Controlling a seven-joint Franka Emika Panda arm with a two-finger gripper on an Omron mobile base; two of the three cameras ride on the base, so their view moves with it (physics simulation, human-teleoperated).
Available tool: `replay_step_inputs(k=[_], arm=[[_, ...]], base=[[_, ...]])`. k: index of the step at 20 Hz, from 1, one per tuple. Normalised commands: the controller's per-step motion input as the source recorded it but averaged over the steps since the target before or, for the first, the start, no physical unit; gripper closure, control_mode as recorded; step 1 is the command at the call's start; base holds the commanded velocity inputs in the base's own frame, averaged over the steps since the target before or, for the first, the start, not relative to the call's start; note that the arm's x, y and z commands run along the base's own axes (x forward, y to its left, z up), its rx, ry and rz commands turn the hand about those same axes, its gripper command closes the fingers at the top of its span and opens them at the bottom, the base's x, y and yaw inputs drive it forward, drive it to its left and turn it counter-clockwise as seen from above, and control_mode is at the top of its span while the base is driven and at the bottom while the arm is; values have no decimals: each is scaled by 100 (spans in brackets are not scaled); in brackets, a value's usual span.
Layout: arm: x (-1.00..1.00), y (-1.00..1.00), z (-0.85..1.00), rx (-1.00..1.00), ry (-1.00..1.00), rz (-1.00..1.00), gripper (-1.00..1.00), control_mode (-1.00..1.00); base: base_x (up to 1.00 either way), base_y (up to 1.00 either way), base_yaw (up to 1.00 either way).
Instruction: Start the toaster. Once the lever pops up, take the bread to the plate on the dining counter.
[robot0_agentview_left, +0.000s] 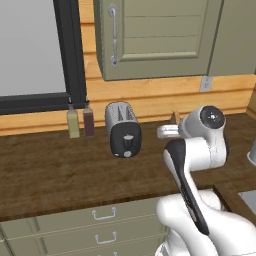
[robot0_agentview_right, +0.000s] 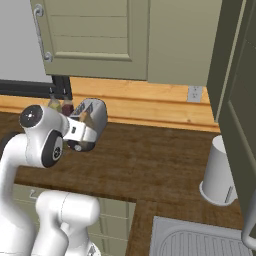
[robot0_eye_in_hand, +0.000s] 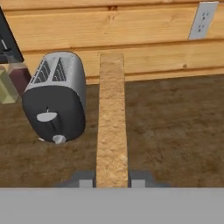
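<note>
My end effector (robot0_eye_in_hand: 112, 180) is pinching the bread (robot0_eye_in_hand: 111, 118) edge-on, its long axis pointing away from me toward the wooden wall. I am holding it above the wood-grain surface (robot0_eye_in_hand: 175, 127), to the right of the toaster (robot0_eye_in_hand: 57, 103), whose lever (robot0_eye_in_hand: 47, 117) is facing me.

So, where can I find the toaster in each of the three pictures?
Left base view: the toaster is a little left of centre, on the wooden worktop, black end panel toward the camera, right of the two bottles.
Right base view: the toaster is upper left, partly behind the arm.
Hand view: the toaster is on the left, beside the held bread.
Shared landmark: the wall outlet.
</note>
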Motion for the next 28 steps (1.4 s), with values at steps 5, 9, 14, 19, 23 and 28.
replay_step_inputs(k=[5, 9, 14, 19, 23, 28], arm=[[-28, -14, 0, 3, 7, 2, 100, -100], [-37, 0, 0, 0, 0, 14, 100, -100], [-38, -12, 0, 0, 0, 9, 100, -100], [-25, -11, 0, 0, 0, -1, 100, -100], [-14, -1, 0, 0, 0, -10, 100, -100], [-8, 0, 0, 0, 0, -5, 100, -100]], base=[[0, 0, 0], [0, 0, 0], [0, 0, 0], [0, 0, 0], [0, 0, 0], [0, 0, 0]])
